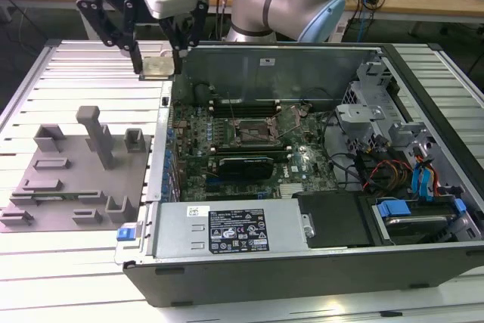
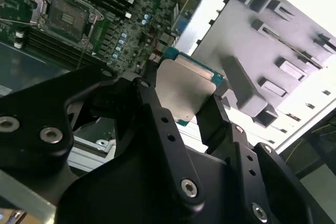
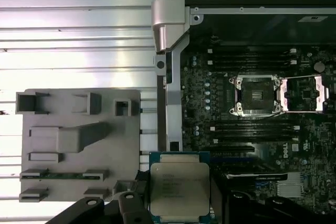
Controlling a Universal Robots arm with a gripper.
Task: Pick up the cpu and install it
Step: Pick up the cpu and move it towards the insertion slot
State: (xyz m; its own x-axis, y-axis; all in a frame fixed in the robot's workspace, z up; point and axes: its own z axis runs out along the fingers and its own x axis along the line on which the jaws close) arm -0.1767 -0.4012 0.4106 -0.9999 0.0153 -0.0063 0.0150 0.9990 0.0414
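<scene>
We've got the cpu (image 1: 160, 66) pinched by its edges in the jaws, flat for seating. Exterior view: open socket (image 1: 253, 128) at its four o'clock.

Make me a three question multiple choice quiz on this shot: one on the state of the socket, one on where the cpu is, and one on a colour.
1. The motherboard socket is: A) open and empty; B) clamped shut; C) under a cooler.
2. The cpu is: A) seated in the socket; B) held in the air between the fingers of the gripper; C) in a person's hand.
3. The cpu's metal top is: A) black; B) red; C) pale silver.

Answers:
1 A: in the first wrist view its load plate lies flipped aside and the dark seat is bare.
2 B: both wrist views show a black finger against each side of it.
3 C: the top shows pale silver over a green edge.
</scene>
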